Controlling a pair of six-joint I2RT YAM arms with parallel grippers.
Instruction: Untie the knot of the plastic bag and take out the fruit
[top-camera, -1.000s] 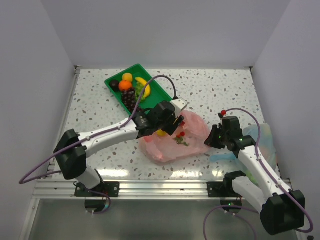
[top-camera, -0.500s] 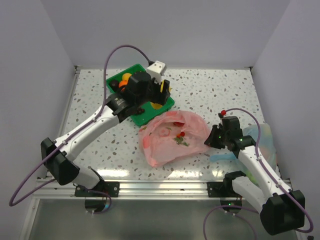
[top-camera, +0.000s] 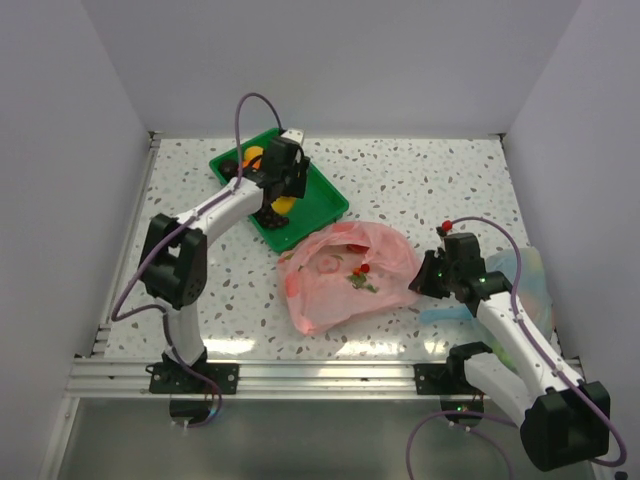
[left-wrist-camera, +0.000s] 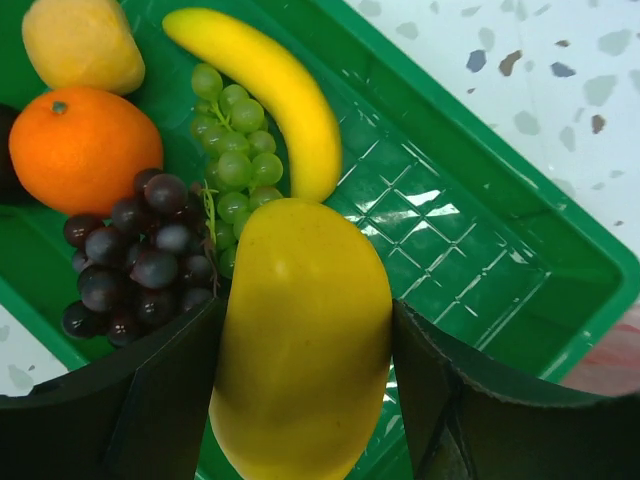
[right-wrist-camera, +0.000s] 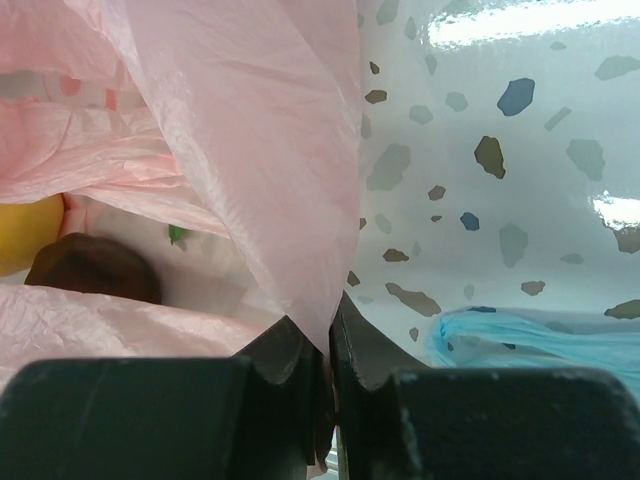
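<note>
Relocated L gripper (left-wrist-camera: 305, 395) from over plastic bag (top-camera: 345, 275) to above green tray (left-wrist-camera: 480, 270), clamped on yellow fruit (left-wrist-camera: 300, 330): one more piece out, release pending. Pinching bag edge w/ R gripper (right-wrist-camera: 328, 345), bag mouth directly ahead. Per R wrist view: dark fruit (right-wrist-camera: 95, 268) left inside; also discernible from top.

The left hand (left-wrist-camera: 305, 400) has black fingers either side of a plain yellow oval fruit (left-wrist-camera: 305, 320). Beyond it, a glossy green tray (left-wrist-camera: 480, 250) with a moulded grid holds a yellow banana (left-wrist-camera: 270, 90), pale green grapes (left-wrist-camera: 238, 160), dark purple grapes (left-wrist-camera: 140, 260) and an orange (left-wrist-camera: 85, 150). The table (left-wrist-camera: 560, 60) is white with grey, brown and blue flecks. At the black right hand (right-wrist-camera: 328, 350) the plastic bag (right-wrist-camera: 270, 150) is translucent pink, with a dark red fruit (right-wrist-camera: 95, 268) inside and a pale blue bag (right-wrist-camera: 540, 345) to the hand's right.
</note>
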